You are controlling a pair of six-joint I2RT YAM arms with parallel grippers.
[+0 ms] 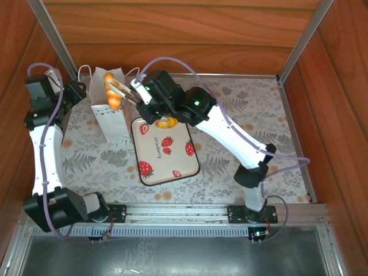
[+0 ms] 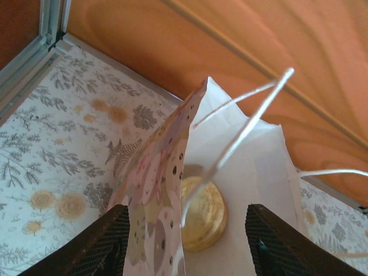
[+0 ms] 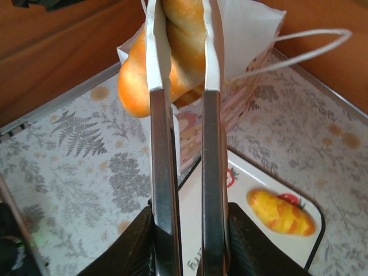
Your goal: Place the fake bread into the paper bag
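Only writing I can read is "strawberry" on the tray. The right gripper is clamped on metal tongs, and the tong tips pinch an orange roll right over the mouth of the paper bag. The left gripper has its jaws apart beside the bag's top, and a round bun sits inside the bag.

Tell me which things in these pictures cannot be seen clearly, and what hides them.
1. Left wrist view: the walls of the paper bag hide its contents, except one round golden piece.
2. Right wrist view: the top edge and the tongs hide much of the gripped bread; its kind is unclear.
3. Left wrist view: the bottom edge cuts off the fingers of the left hand, so bag contact is unclear.
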